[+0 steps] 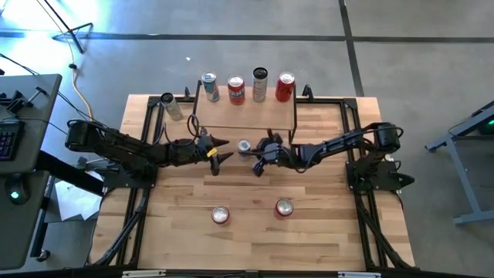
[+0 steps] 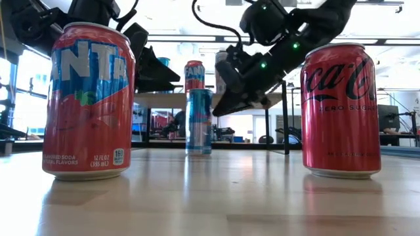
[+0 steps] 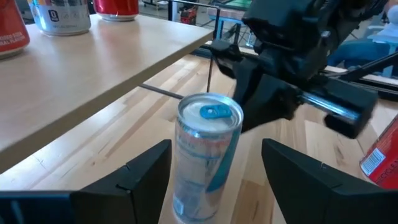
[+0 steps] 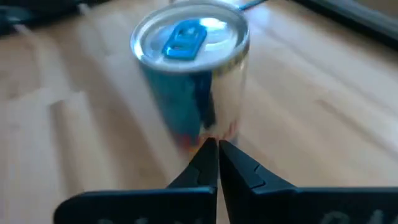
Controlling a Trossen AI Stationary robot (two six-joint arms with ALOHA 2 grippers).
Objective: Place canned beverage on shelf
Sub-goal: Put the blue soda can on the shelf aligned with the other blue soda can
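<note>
1. The slim can [image 1: 244, 145] stands upright on the table [image 1: 255, 232] in front of the shelf [image 1: 245, 114], its lower part blurred in the right wrist view.
2. Left gripper [image 1: 218, 151] fingers are spread apart beside it, not touching.
3. Right gripper [image 1: 261, 159] fingers are pressed together near it.
4. Four cans [image 1: 259, 84] stand on the shelf.

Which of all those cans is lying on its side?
None of them. Every can stands upright.

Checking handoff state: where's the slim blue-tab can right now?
High view: the slim blue-tab can stands upright on the table, just in front of the shelf, between the open left gripper and the shut right gripper.
</note>
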